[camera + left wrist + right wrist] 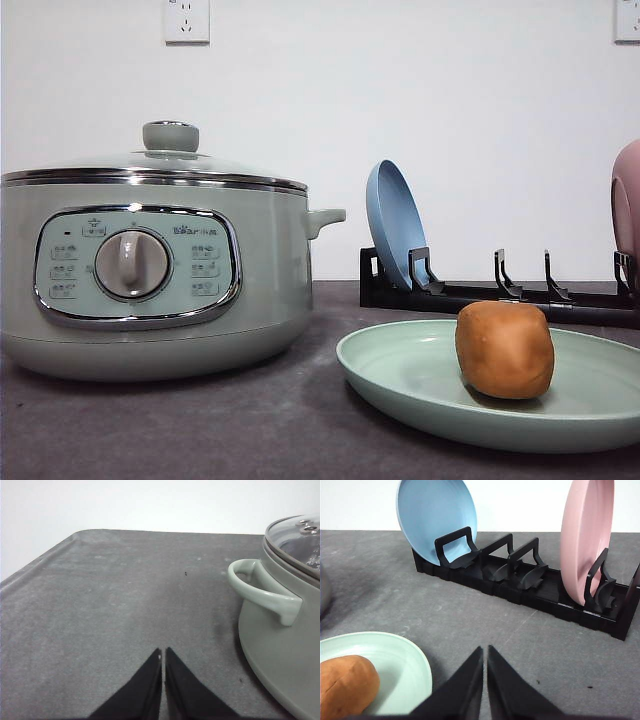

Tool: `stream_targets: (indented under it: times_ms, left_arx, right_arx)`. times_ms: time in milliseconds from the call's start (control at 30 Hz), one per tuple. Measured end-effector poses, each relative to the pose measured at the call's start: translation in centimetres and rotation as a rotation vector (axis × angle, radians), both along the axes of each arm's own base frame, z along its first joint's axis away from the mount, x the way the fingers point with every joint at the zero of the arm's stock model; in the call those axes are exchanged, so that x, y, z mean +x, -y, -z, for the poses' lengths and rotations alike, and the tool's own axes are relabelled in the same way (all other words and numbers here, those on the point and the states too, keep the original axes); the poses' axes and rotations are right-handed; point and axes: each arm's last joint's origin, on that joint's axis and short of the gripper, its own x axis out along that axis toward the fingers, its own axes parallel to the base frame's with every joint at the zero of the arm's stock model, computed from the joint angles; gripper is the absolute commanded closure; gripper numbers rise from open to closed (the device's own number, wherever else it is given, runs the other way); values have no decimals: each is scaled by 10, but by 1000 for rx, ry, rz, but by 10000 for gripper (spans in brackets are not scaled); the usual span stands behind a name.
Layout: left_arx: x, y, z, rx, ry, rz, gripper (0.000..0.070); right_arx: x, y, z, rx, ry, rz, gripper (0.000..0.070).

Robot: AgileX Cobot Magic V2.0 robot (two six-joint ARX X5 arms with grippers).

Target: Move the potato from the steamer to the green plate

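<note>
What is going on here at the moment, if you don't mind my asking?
Nothing is being handled right now. The potato already sits on the green plate, and the steamer stands beside it with its lid on. The left gripper is shut and empty above the grey table near the steamer's handle. The right gripper is also shut and empty, near the plate and facing the rack with the blue plate and pink plate.
</note>
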Motion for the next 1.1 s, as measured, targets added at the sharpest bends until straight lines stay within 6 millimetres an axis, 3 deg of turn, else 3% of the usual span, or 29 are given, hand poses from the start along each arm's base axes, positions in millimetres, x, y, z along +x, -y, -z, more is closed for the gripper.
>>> stream_targets:
  times_ms: [1100]
  left_arx:
    - [0,0,0,0,0,0,699]
  right_arx:
    - [0,0,0,0,0,0,699]
